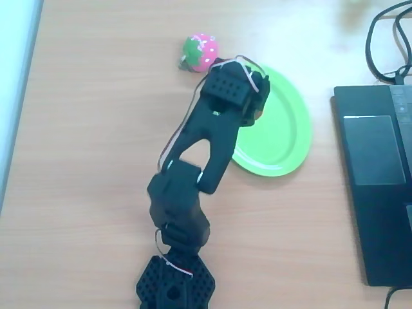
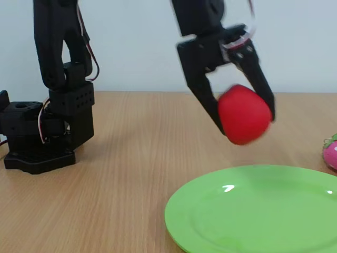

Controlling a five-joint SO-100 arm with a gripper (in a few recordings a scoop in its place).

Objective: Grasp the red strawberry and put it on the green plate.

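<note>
1. In the overhead view, the black arm (image 1: 193,167) stretches up and to the right from its base at the bottom edge, and its wrist block covers the left edge of the green plate (image 1: 283,129). The tool and most of what it grips are hidden beneath that block from above.
2. In the fixed view, the tool (image 2: 243,121) hangs in the air with its two black fingers (image 2: 202,92) pinching the red strawberry (image 2: 243,115), a smooth, solid-red lump that is slightly blurred.
3. The red strawberry is held above the far part of the green plate (image 2: 253,211), clear of its surface, not touching it.
4. The plate is cut off by the bottom and right edges of the fixed view.
5. One pink toy strawberry (image 1: 201,51) with white dots and a green leafy cap lies on the worktop just beyond the plate's upper left rim in the overhead view. In the fixed view it shows as a sliver (image 2: 331,153) at the right edge.
6. Count: one arm, one red strawberry, one green plate, one pink toy.
7. A dark laptop (image 1: 376,174) sits at the right of the overhead view, partly cut off, with black cables (image 1: 386,45) above it.
8. The worktop (image 1: 96,161) is light wood grain. A plain pale wall (image 2: 131,47) stands behind it.
</note>
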